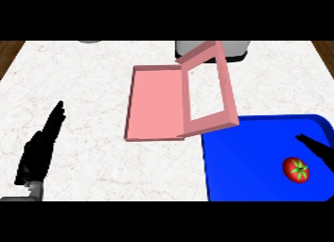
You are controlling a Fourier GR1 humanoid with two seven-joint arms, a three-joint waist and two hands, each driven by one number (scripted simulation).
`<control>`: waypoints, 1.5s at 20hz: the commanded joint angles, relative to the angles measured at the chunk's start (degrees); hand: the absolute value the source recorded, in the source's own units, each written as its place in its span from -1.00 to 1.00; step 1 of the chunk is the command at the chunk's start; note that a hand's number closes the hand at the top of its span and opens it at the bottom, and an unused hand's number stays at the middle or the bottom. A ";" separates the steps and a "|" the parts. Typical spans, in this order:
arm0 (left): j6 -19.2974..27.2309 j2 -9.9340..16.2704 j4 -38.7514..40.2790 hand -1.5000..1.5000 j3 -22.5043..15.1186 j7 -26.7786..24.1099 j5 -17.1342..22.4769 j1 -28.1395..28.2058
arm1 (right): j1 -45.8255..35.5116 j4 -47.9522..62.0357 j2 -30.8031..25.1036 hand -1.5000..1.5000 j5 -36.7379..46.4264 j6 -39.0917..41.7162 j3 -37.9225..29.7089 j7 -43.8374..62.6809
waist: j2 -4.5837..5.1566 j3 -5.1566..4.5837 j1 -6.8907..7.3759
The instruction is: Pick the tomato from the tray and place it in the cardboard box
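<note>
A white, faintly marbled stone tabletop (92, 94) is filling most of the frame, with dark wooden floor showing at the upper left and upper right corners. A pink, open, box-shaped container (159, 106) is lying directly on it at the centre, its windowed lid tilting up to the right. A flat blue rectangular tray (246, 156) is sitting at the lower right, just beside the container. A grey and white object (235, 49) is standing at the top edge, behind the container.

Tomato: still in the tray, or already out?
In the tray. The tomato lies on the blue tray, right hand beside it, not holding it.
</note>
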 commanded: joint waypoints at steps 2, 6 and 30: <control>-2.15 -0.92 -1.42 0.00 1.39 2.42 -0.90 -0.50 | 2.87 -2.51 0.31 -1.00 0.87 2.91 -4.26 -2.97 | -0.03 0.00 -0.14; -1.57 -2.00 -2.01 0.00 1.96 3.33 -2.92 -2.00 | -4.72 8.80 6.37 -1.00 6.82 -0.81 -1.16 -4.21 | 0.04 0.02 0.24; -7.62 -4.58 -2.39 0.00 6.72 -0.16 -3.99 2.08 | -5.43 11.46 11.54 1.00 20.25 -8.85 -4.29 -10.44 | -0.02 0.03 0.35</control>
